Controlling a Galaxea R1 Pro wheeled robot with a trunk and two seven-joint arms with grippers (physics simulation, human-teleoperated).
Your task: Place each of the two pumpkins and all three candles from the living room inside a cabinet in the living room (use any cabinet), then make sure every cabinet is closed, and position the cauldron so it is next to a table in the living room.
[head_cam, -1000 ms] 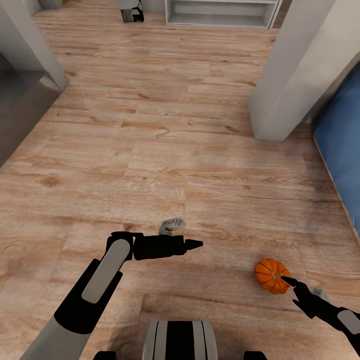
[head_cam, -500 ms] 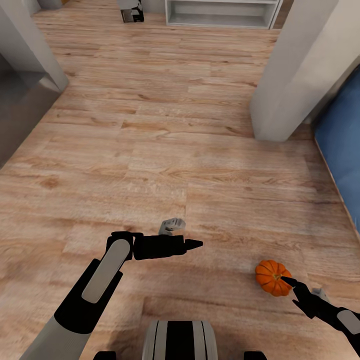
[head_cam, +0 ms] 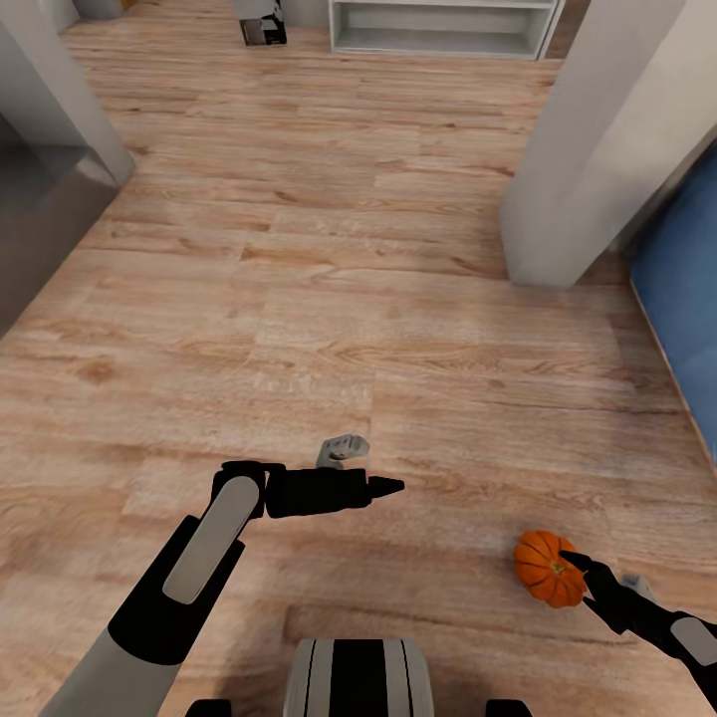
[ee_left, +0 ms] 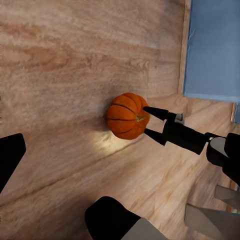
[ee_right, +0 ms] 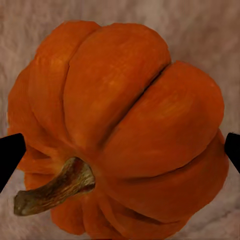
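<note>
Wooden floor (head_cam: 299, 299) takes up most of the head view: white open shelf unit (head_cam: 443, 25) at the far end, grey-white pillar (head_cam: 588, 169) on the right, a blue panel (head_cam: 687, 309) at the right edge behind it.

Change over the last second: the pumpkin (head_cam: 550, 568) has slid slightly right and toward us across the head view, and the pillar and floor have shifted a little too, so we read most of it as the base or head creeping. The right pincer (head_cam: 578, 568) stays at the pumpkin throughout. We judge we're settling into the grasp, nothing lifted yet. No cabinet in sight, so stowing comes much later.

Left arm (head_cam: 199, 558) hasn't moved, held out over the floor. Left pincer (head_cam: 383, 487) points right and holds nothing; the head view suggests tips together, but the left wrist view has dark finger shapes set apart, so we can't tell its opening.

Right pincer: spread wide. In the right wrist view the pumpkin (ee_right: 120, 125) sits between the two dark fingertips (ee_right: 10, 152) at opposite edges, stem toward the camera. In the left wrist view the two prongs straddle the pumpkin's (ee_left: 127, 116) stem side, at or very near its skin. Not clamped.

Pumpkin is on the floor, front right of us, near the blue panel.
</note>
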